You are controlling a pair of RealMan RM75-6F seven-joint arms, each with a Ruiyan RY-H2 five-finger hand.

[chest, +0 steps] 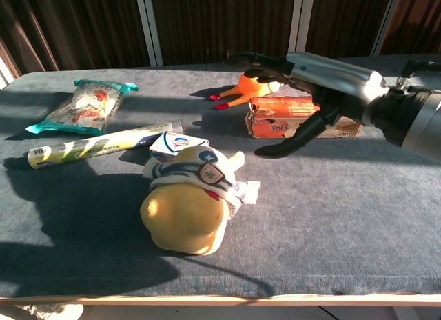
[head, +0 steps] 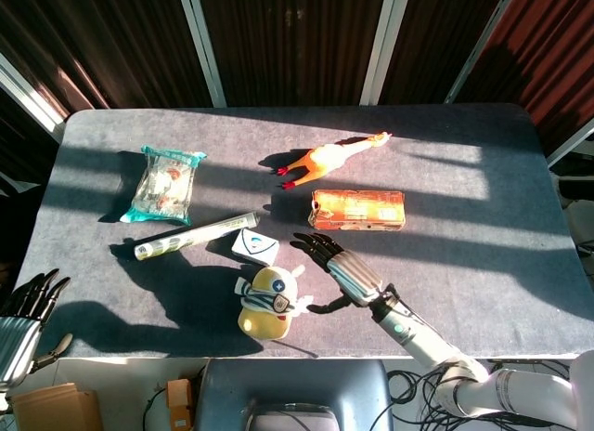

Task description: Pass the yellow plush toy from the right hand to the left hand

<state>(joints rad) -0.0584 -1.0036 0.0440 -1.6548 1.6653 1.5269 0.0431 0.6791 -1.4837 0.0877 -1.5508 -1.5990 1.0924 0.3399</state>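
The yellow plush toy [head: 265,303] [chest: 189,205], with a white and blue cap and scarf, lies on the grey table near its front edge. My right hand [head: 339,272] [chest: 313,89] hovers to the right of the toy with its fingers spread, holding nothing and not touching it. My left hand [head: 26,308] shows only at the bottom left corner of the head view, off the table's front left corner, fingers extended and empty. The chest view does not show it.
A small white and blue box [head: 254,246] [chest: 176,143] lies just behind the toy. Also on the table are a long tube [head: 195,236], a teal snack bag [head: 165,182], an orange carton [head: 357,209] and a rubber chicken [head: 327,155].
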